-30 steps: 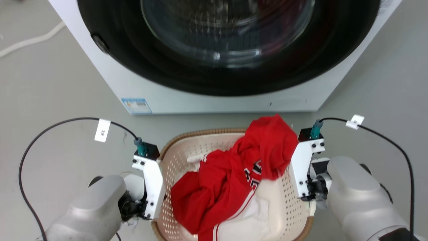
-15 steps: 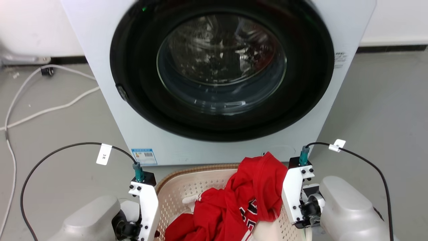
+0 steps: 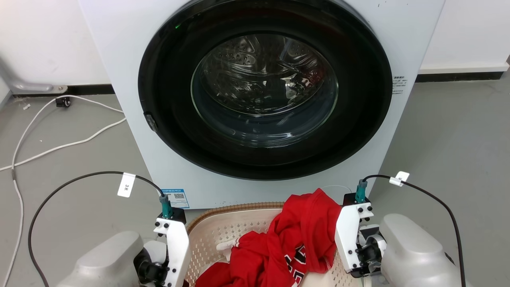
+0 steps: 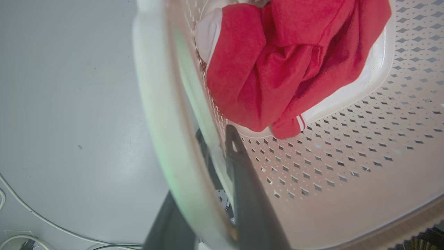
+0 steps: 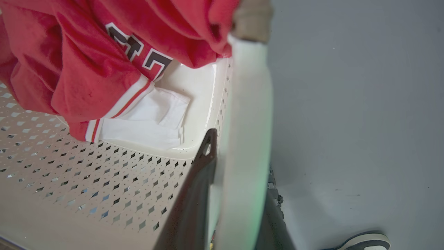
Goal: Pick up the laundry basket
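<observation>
Since the earlier pictures the head camera has been raised, so more of the washing machine is taken in and the laundry basket is shown lower in that view; its place between the two wrists is unchanged.

One basket is counted, standing just before the one washing machine, on or over the grey floor; whether its base touches the floor cannot be told, since its near half is cut off by the bottom edge of the head view. In it one red garment is heaped over one white cloth.

Two grippers are seen. The left gripper is clamped on the left loop handle, one finger inside the perforated wall and one outside. The right gripper is pinched likewise on the right loop handle. The right outer fingertip is hidden behind its handle, and both handles are blurred by closeness to the lens.

Two black cables with white tags are looped from the wrists, and white cords are laid on the floor at the left. One shoe is cut off at the corner of the right wrist view. Lettering on the garment is partly folded under.
</observation>
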Robot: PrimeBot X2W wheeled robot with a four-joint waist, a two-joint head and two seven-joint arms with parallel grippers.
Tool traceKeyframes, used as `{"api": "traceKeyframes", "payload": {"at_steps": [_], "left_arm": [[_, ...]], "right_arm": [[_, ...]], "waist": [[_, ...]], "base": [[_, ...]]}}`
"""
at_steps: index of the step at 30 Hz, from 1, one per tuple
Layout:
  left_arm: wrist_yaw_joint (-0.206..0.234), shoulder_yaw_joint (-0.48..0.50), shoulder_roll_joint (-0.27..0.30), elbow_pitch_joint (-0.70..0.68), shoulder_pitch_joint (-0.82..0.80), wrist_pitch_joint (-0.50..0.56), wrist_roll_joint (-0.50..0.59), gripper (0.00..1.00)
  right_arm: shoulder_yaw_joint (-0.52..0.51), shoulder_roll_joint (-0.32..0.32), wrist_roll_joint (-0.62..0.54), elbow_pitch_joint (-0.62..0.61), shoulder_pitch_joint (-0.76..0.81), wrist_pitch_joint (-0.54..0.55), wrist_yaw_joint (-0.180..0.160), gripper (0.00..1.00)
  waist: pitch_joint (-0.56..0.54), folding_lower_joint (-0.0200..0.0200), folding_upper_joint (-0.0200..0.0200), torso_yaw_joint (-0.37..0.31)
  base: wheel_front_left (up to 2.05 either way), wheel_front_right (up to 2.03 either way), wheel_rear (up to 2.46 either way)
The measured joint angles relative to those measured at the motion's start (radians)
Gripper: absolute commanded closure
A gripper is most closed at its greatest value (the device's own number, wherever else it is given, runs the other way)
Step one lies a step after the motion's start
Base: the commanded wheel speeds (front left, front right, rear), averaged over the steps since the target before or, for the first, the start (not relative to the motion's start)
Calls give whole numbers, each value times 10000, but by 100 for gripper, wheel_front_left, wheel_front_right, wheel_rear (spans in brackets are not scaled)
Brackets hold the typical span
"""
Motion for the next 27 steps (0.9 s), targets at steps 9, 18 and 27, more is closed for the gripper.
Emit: {"api": "traceKeyframes", "payload": {"at_steps": [9,18,27], "left_arm": [[0,-13,-113,186,-85,48,-77,100],[0,-27,-184,395,-142,-15,-79,100],[0,-52,-209,439,-150,-42,-102,100]], "right_arm": [[167,-8,207,121,-78,-113,0,100],[355,-13,435,163,-153,-219,0,100],[570,-23,637,219,-218,-276,0,100]], "waist": [[12,1,0,31],[25,2,0,70],[29,2,0,80]], "base": [[0,0,0],[0,0,0],[0,0,0]]}}
